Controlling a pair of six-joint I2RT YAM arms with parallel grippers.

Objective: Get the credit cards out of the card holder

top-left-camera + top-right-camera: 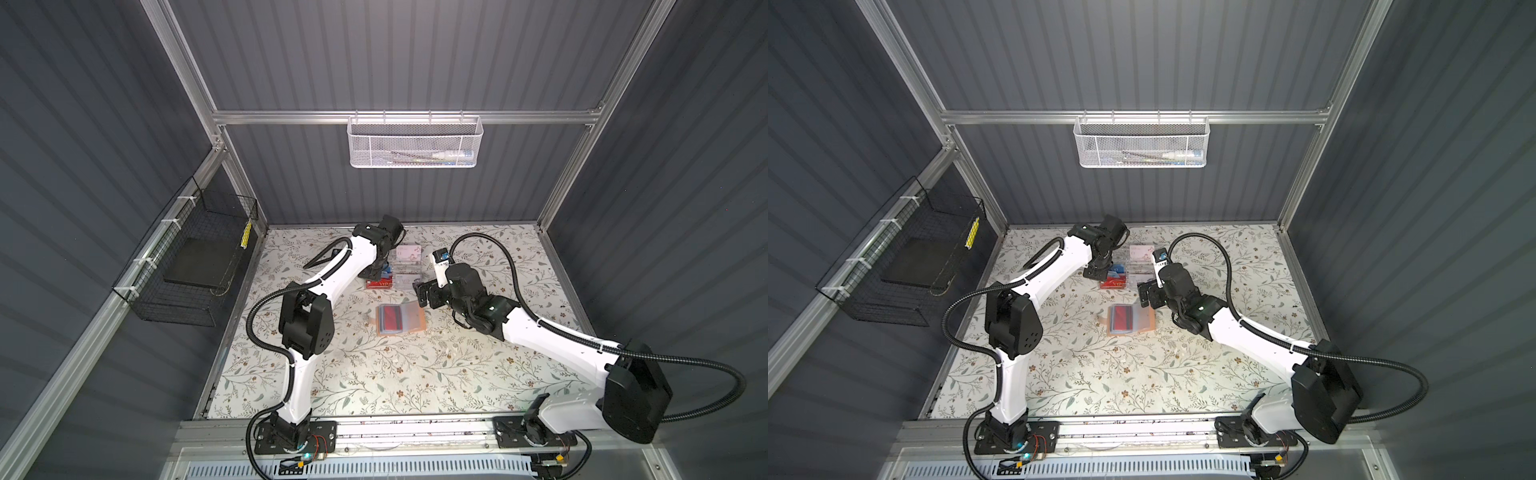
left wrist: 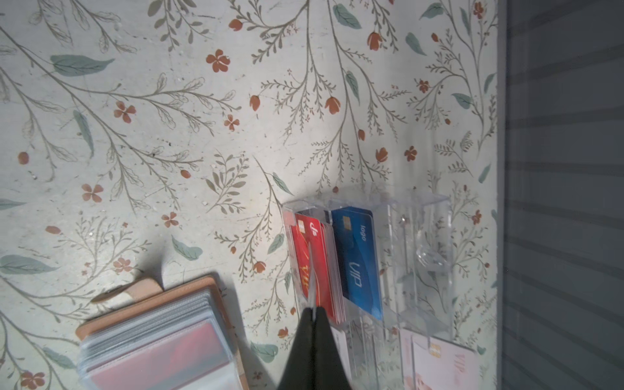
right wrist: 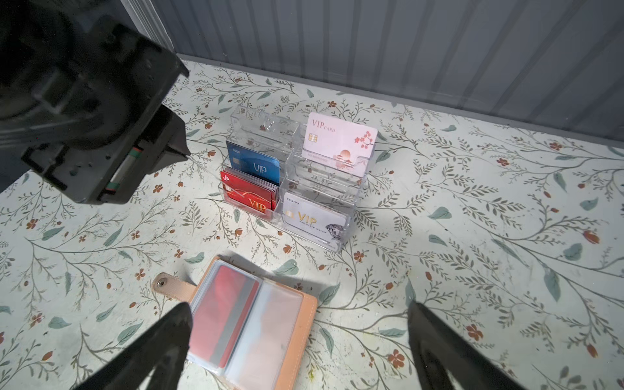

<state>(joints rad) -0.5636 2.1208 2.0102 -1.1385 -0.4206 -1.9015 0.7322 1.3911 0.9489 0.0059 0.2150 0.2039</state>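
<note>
Left pincer (image 2: 314,314) is clenched on a thin card (image 2: 311,270), edge-on above the red stack (image 2: 320,256) in the acrylic organiser (image 2: 422,216) near the tabletop's (image 2: 169,101) far edge. Keep it upright and sink its edge into the compartment before letting go. Right pincer (image 3: 300,306), released, hovers above and to the right of the open card holder (image 3: 305,324) mid-tabletop, with a red card (image 3: 223,310) sleeved inside.

The floral-printed bench (image 1: 457,374) fills the lower middle of a top view. An open tan card holder (image 1: 417,318) lies flat near its centre. A clear acrylic box (image 1: 409,266) stands just above it in the frame, apart from it.
</note>
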